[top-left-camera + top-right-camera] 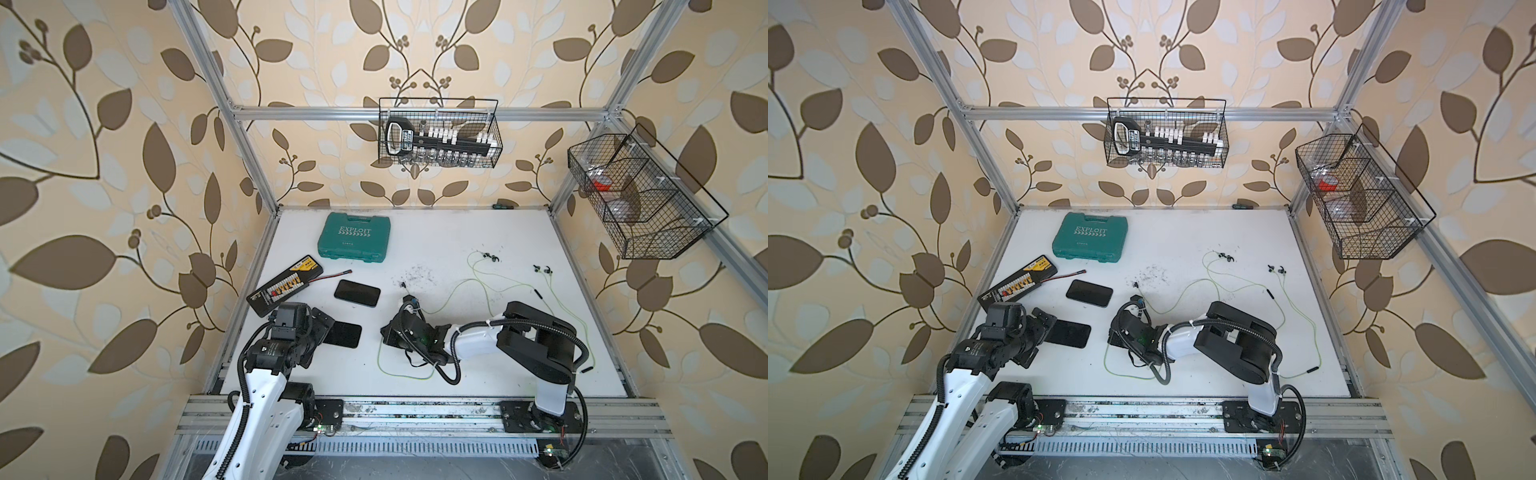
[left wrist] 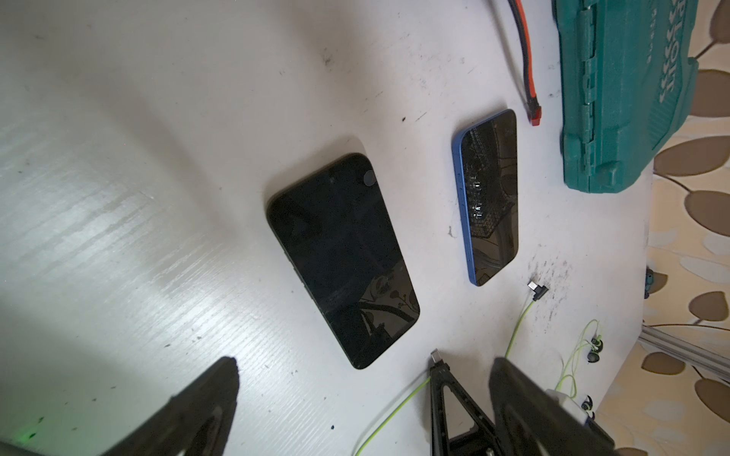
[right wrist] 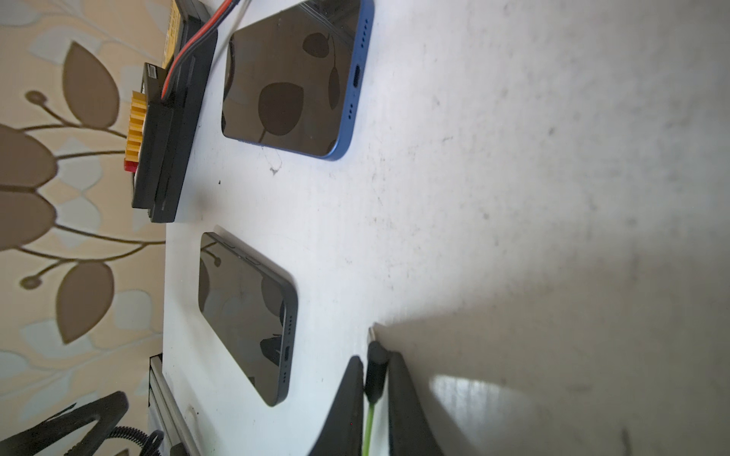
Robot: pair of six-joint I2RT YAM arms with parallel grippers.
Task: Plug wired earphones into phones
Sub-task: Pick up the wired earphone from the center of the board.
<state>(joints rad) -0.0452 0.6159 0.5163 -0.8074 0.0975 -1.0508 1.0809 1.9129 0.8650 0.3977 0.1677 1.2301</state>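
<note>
Leaf-patterned wallpaper rings a white tabletop [image 1: 478, 232]. In both top views two flat black glossy-screened phones lie at about eight o'clock on it: one [image 1: 357, 292] farther back, one [image 1: 344, 334] nearer, partly under the left gripper [image 1: 322, 328]. Thin yellow-green earphone cables [image 1: 482, 286] with small black earbuds trail from centre toward three o'clock, and the right gripper [image 1: 409, 305] sits mid-table. A teal plastic case [image 1: 354, 239] rests at eleven o'clock.

From the left wrist, its fingers [image 2: 205, 398] are spread wide and empty over the black-edged phone [image 2: 341, 260]; the blue-edged phone [image 2: 490, 197] lies beyond, with a loose plug [image 2: 537, 291] just beside its end.

From the right wrist, the fingers [image 3: 351, 395] pinch the small black plug [image 3: 375, 367], its metal tip poking forward. The nearer phone's port [image 3: 287, 354] faces it, close by.

To do this well, I'd level the tip with that port, approach straight along the phone's long axis, and have the left gripper brace the phone against sliding.
</note>
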